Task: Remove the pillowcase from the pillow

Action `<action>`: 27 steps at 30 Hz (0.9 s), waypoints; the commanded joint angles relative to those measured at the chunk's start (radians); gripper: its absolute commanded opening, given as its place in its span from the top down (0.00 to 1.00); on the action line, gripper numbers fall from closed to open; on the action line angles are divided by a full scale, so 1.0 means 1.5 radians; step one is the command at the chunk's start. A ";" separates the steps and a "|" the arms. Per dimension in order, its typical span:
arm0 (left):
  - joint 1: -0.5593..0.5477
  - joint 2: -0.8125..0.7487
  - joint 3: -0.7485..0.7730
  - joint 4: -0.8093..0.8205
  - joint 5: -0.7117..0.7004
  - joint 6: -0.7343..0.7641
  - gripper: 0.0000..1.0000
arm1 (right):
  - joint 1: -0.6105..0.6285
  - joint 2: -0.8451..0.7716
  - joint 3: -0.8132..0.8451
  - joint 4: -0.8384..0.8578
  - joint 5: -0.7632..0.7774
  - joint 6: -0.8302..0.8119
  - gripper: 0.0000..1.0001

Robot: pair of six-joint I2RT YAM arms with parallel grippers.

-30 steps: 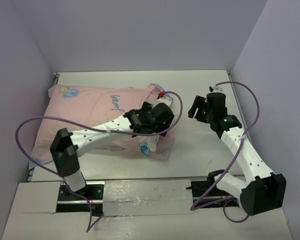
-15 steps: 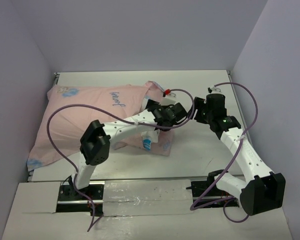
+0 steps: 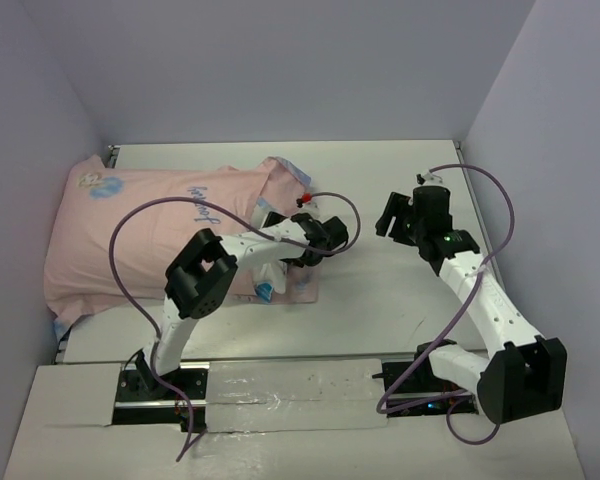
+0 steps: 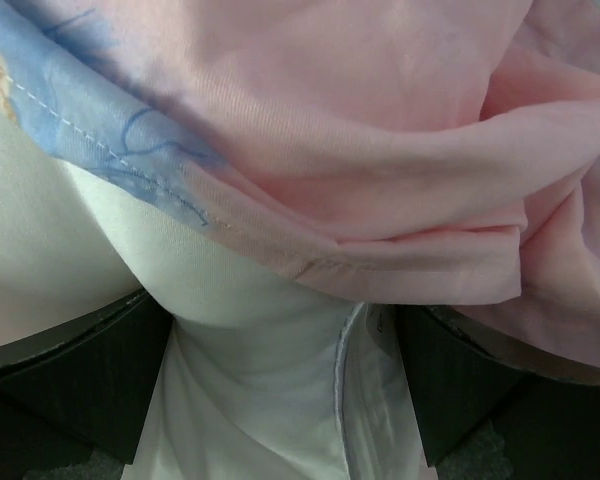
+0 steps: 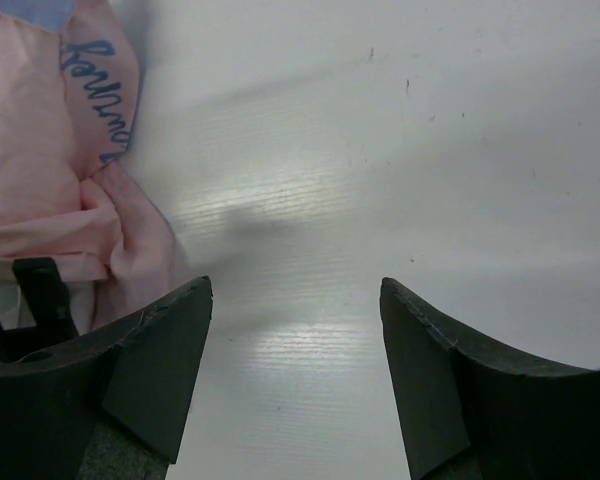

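Note:
The pillowcase (image 3: 150, 220) lies pink side up on the left half of the table, stuffed full. Its open end is bunched at the right, and a bit of its blue side shows there. My left gripper (image 3: 318, 240) is at that open end. In the left wrist view, white pillow fabric (image 4: 250, 380) lies between my left gripper's (image 4: 280, 400) open dark fingers (image 4: 80, 370), with the pillowcase's pink and blue hem (image 4: 380, 150) draped just above. My right gripper (image 3: 392, 215) is open and empty above bare table, to the right of the pillowcase's edge (image 5: 40, 200).
Purple walls close in the white table (image 3: 380, 290) at the back and on both sides. A purple cable (image 3: 160, 215) from the left arm loops over the pillowcase. A silver taped strip (image 3: 290, 385) runs along the near edge between the arm bases.
The stuffed pillowcase has slid left across the table. My left gripper reached right, then came back left with it. The right gripper has barely moved.

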 commanded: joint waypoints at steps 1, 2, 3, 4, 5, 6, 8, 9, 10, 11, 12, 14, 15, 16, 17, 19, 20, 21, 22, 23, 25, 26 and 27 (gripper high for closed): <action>0.013 -0.043 -0.042 -0.016 0.107 0.009 0.01 | -0.005 0.019 0.016 0.034 0.000 0.003 0.25; 0.013 -0.076 -0.067 -0.005 0.119 0.037 0.01 | -0.006 0.029 0.018 0.037 -0.007 0.007 0.25; 0.018 -0.089 -0.078 0.013 0.135 0.047 0.01 | -0.005 0.033 0.020 0.043 -0.018 0.009 0.25; 0.022 -0.097 -0.088 0.020 0.147 0.057 0.01 | -0.005 0.037 0.020 0.046 -0.022 0.010 0.25; 0.026 -0.103 -0.095 0.018 0.154 0.057 0.01 | -0.005 0.043 0.021 0.051 -0.024 0.013 0.25; 0.036 -0.103 -0.100 0.018 0.164 0.059 0.06 | -0.005 0.044 0.020 0.056 -0.028 0.016 0.25; 0.041 -0.099 -0.119 0.017 0.166 0.057 0.16 | -0.007 0.047 0.019 0.060 -0.030 0.017 0.25; 0.046 -0.094 -0.123 0.010 0.169 0.057 0.28 | -0.006 0.049 0.019 0.062 -0.030 0.017 0.25; 0.049 -0.090 -0.127 -0.002 0.166 0.055 0.32 | -0.006 0.049 0.020 0.062 -0.029 0.015 0.25; 0.050 -0.081 -0.132 -0.007 0.163 0.051 0.39 | -0.008 0.050 0.019 0.062 -0.028 0.016 0.25; 0.052 -0.079 -0.136 -0.007 0.162 0.052 0.64 | -0.009 0.050 0.019 0.063 -0.028 0.016 0.25; 0.057 -0.083 -0.140 0.001 0.170 0.052 0.99 | -0.010 0.049 0.016 0.064 -0.029 0.017 0.25; 0.061 -0.087 -0.141 0.006 0.174 0.053 1.00 | -0.013 0.048 0.015 0.064 -0.029 0.017 0.25; 0.062 -0.092 -0.140 0.008 0.176 0.053 1.00 | -0.014 0.047 0.014 0.064 -0.028 0.017 0.25; 0.063 -0.105 -0.136 0.012 0.180 0.052 1.00 | -0.015 0.045 0.013 0.064 -0.029 0.016 0.25; 0.063 -0.121 -0.130 0.019 0.184 0.059 1.00 | -0.016 0.045 0.012 0.066 -0.033 0.016 0.25; 0.063 -0.145 -0.125 0.031 0.191 0.065 1.00 | -0.016 0.045 0.011 0.068 -0.038 0.013 0.25; 0.063 -0.159 -0.122 0.039 0.201 0.068 1.00 | -0.015 0.047 0.009 0.075 -0.046 0.008 0.25; 0.063 -0.173 -0.118 0.045 0.211 0.086 1.00 | -0.015 0.047 0.008 0.079 -0.055 0.002 0.25; 0.063 -0.203 -0.109 0.051 0.215 0.093 1.00 | -0.014 0.048 0.005 0.087 -0.084 -0.021 0.25; 0.062 -0.238 -0.102 0.070 0.242 0.117 1.00 | -0.004 0.053 0.005 0.108 -0.111 -0.043 0.25; 0.062 -0.275 -0.098 0.078 0.254 0.124 1.00 | 0.000 0.061 0.009 0.117 -0.145 -0.056 0.25; 0.062 -0.295 -0.100 0.095 0.278 0.132 1.00 | 0.002 0.066 0.012 0.137 -0.168 -0.061 0.25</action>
